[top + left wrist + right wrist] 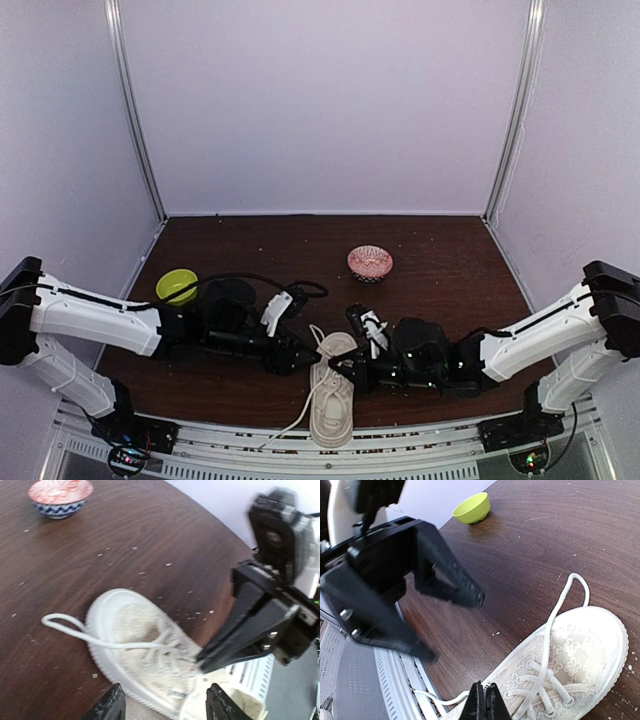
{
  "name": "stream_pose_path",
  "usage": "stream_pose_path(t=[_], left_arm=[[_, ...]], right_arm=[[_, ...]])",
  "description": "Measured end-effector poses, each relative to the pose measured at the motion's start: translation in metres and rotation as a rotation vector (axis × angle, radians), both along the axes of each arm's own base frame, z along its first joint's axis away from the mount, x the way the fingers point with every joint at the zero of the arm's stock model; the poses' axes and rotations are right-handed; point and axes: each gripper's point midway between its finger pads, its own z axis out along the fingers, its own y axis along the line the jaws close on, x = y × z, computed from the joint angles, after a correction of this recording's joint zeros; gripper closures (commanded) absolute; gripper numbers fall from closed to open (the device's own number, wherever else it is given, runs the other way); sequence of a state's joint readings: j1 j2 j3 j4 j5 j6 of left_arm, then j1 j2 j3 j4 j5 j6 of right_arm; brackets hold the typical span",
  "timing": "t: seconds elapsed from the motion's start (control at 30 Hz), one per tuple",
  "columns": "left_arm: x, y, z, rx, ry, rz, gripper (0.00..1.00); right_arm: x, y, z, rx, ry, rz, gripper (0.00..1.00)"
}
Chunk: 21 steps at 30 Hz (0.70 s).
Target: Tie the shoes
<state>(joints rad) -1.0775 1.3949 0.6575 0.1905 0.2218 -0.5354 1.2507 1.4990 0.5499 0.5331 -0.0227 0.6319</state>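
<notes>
Lime-green bowl [177,285], red-patterned bowl [370,263], well apart, beyond cream sneaker [332,400]

Open tabletop [450,260] behind; green bowl [177,285] far left, patterned bowl [370,263] centre-back; sneaker [332,400] flanked closely by left gripper [311,354] and right gripper [348,374].

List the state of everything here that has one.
sneaker: upright on its sole, untied
laces: loose, one loop trailing past the toe
left gripper: fingers open, holding nothing
right gripper: fingers shut at the laces; a pinched strand cannot be confirmed
green bowl: upright, empty
patterned bowl: upright
</notes>
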Motion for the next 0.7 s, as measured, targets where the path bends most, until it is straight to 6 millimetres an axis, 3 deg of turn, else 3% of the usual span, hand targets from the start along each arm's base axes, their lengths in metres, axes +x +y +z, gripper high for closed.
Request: stream_pose_path(t=[0.17,0.3,0.5,0.7], left_arm=[[0.043,0.035,-0.015,0.104,-0.028,0.112,0.53],[0.084,0.063,-0.024,0.195,-0.101,0.177,0.53],[0.12,0.048,-0.025,0.299,-0.248,0.07,0.47],[0.119,0.041,-0.054,0.402,-0.316,-0.092,0.41]], right_arm=[[-0.001,-0.002,0.005,0.011,-0.004,0.0,1.0],[-0.001,-0.004,0.003,0.008,-0.003,-0.001,1.0],[-0.002,-0.005,0.004,0.011,-0.003,-0.001,1.0],[-0.002,-0.005,0.013,0.033,-0.011,-0.001,1.0]])
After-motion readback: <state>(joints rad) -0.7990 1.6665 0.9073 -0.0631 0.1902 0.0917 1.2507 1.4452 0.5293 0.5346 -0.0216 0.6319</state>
